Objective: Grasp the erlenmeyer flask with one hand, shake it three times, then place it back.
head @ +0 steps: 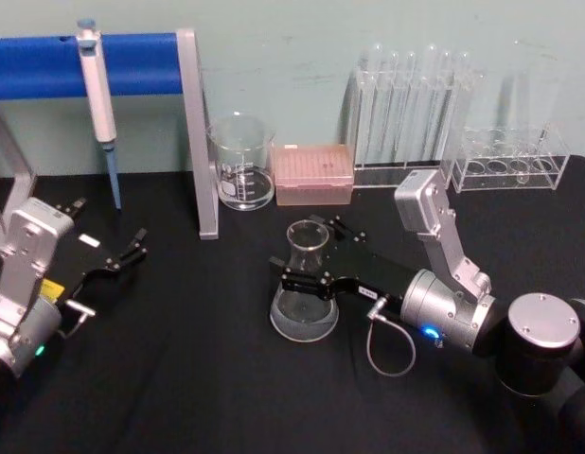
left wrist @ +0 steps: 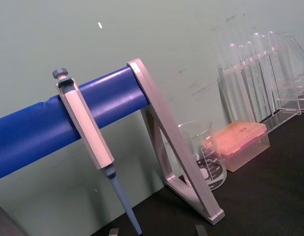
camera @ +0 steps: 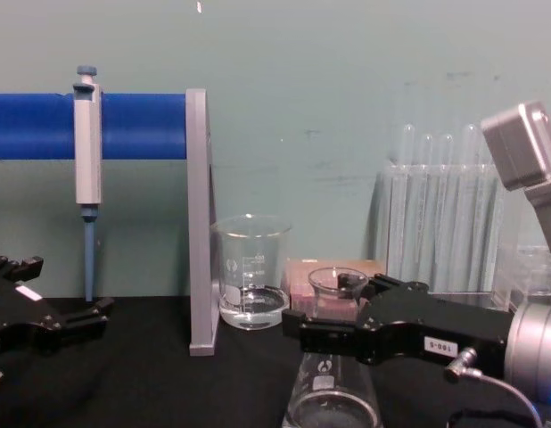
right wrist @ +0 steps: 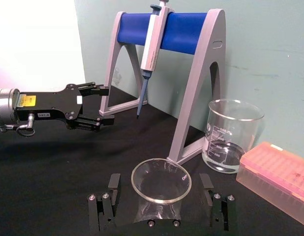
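Observation:
The erlenmeyer flask (head: 304, 317) is clear glass and stands upright on the black table (head: 198, 378), near the middle. My right gripper (head: 300, 248), the hand at work, reaches in from the right and straddles the flask's neck. It is open, one finger on each side, with a gap to the glass. In the right wrist view the flask's rim (right wrist: 142, 189) sits between the two spread fingers (right wrist: 112, 183) of the right gripper (right wrist: 159, 184). In the chest view the right gripper (camera: 324, 308) is level with the neck of the flask (camera: 333, 406). My left gripper (head: 132, 251) rests open at the left.
A glass beaker (head: 242, 161) and a pink tip box (head: 314, 174) stand behind the flask. A pipette (head: 98, 95) hangs on a blue-barred stand (head: 200, 142) at back left. Test tube racks (head: 406, 113) line the back right.

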